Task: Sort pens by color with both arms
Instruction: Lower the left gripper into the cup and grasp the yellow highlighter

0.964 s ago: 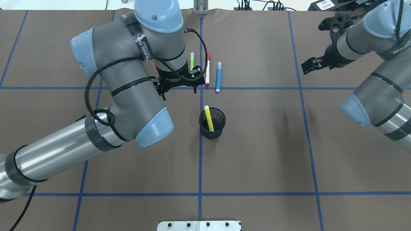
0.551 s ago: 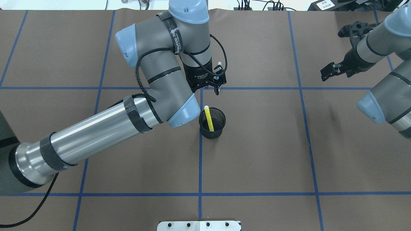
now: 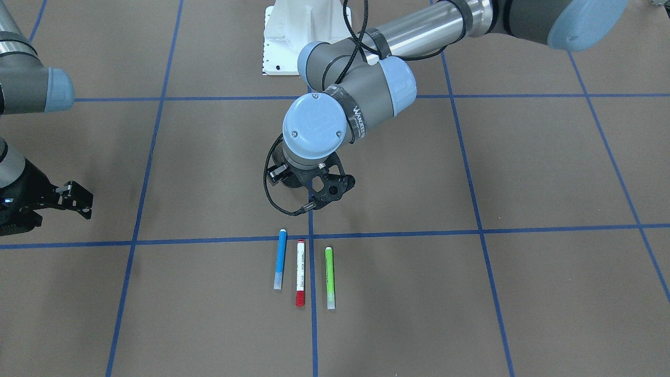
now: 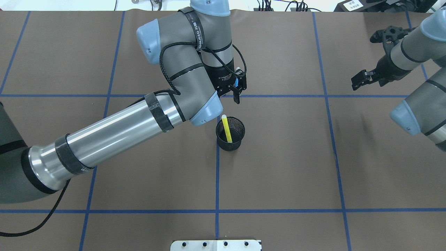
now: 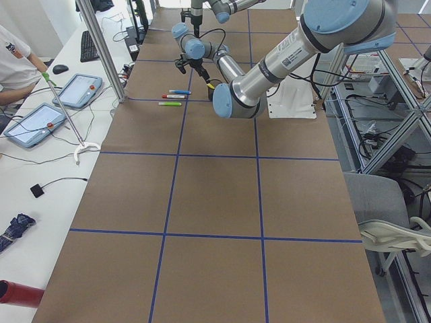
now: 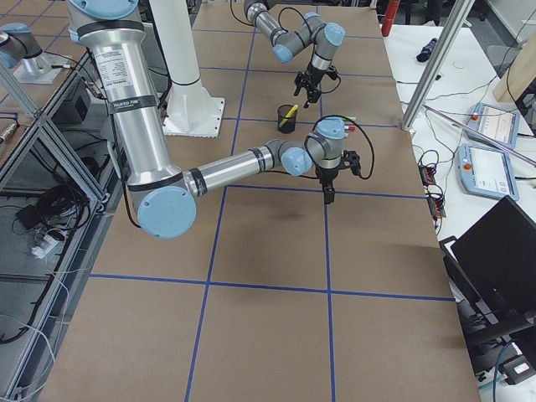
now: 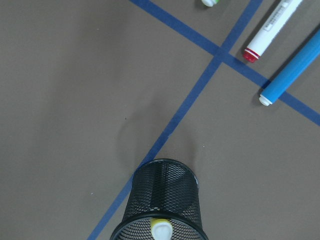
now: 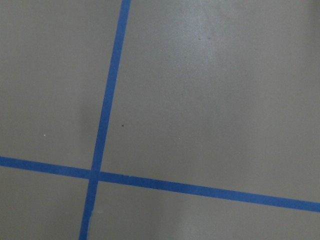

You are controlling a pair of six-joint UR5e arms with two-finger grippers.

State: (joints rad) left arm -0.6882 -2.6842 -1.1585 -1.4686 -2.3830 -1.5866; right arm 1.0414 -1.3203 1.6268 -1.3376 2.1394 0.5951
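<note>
Three of the four pens lie flat on the brown surface (image 4: 278, 167), side by side, parallel and a little apart: the blue pen (image 3: 280, 259), the white pen with the red cap (image 3: 300, 272) and the lime green pen (image 3: 329, 277). They lie just past a blue tape line (image 3: 471, 230), on the side away from the robot. The yellow pen (image 4: 227, 129) stands tilted inside the black mesh cup (image 4: 230, 145), which is near the row, on the robot's side of that line.

I judge that most of the work is done. Each of the three colours has its own place in the row, and only the yellow pen is not yet taken out of the cup and laid down.

The left pincer (image 4: 237, 93) hangs above the surface, between the cup and the row. It holds no pen, because all four pens are accounted for elsewhere. Its fingers are wide apart. The right pincer (image 4: 364, 59) is wide open and empty, well apart from the pens, above bare surface on the robot's right.
</note>
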